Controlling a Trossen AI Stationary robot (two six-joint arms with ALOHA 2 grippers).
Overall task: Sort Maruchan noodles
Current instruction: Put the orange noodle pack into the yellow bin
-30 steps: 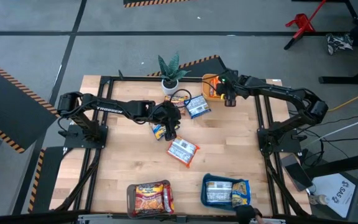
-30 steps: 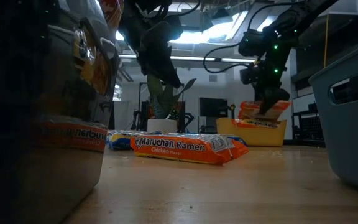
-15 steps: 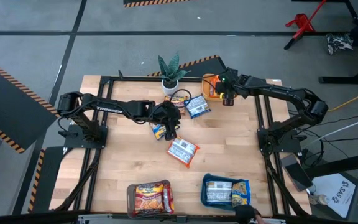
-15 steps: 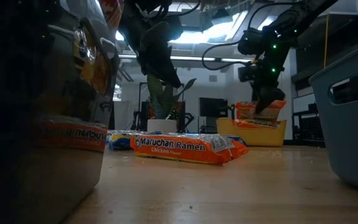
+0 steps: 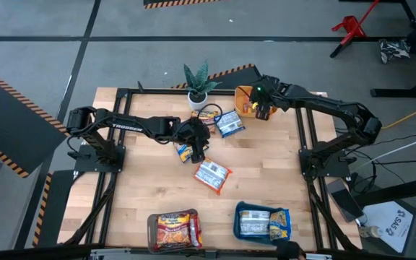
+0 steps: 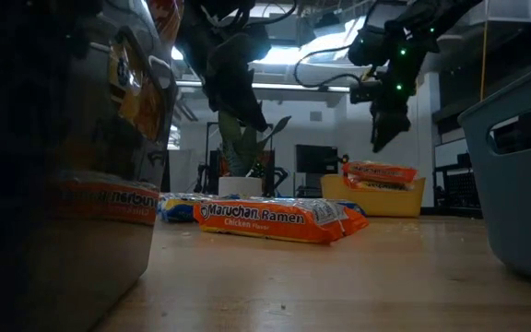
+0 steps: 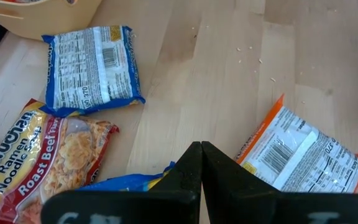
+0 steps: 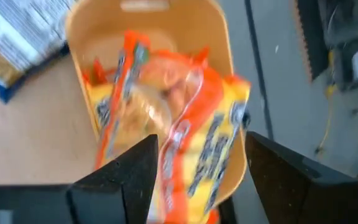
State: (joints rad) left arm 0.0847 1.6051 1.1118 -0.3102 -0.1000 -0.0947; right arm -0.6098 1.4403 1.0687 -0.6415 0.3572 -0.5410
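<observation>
Several Maruchan packets lie flat on the wooden table: an orange chicken one (image 5: 211,175) (image 6: 279,219) (image 7: 303,155), a blue one (image 5: 228,124) (image 7: 92,65), a roast beef one (image 7: 36,162), and a blue-and-yellow one (image 5: 185,152) (image 7: 132,183). My left gripper (image 5: 197,153) (image 7: 201,146) (image 6: 258,120) is shut and hangs in the air above that last packet. My right gripper (image 5: 262,110) (image 8: 201,140) (image 6: 381,138) is open, raised above the yellow tray (image 5: 243,92) (image 6: 385,195). Orange packets (image 8: 166,106) (image 6: 378,172) are piled in that tray.
A potted plant (image 5: 197,83) stands at the far edge, between the arms. At the near edge sit a brown tray (image 5: 173,230) and a blue tray (image 5: 262,222), both holding packets. In the low view they rise as walls at either side (image 6: 63,166) (image 6: 524,166).
My right gripper has risen from the yellow tray and shifted slightly toward the far edge. The orange packet that stood tilted at its fingers now lies flat on top of the tray's pile, apart from the gripper. The left arm has kept still.
</observation>
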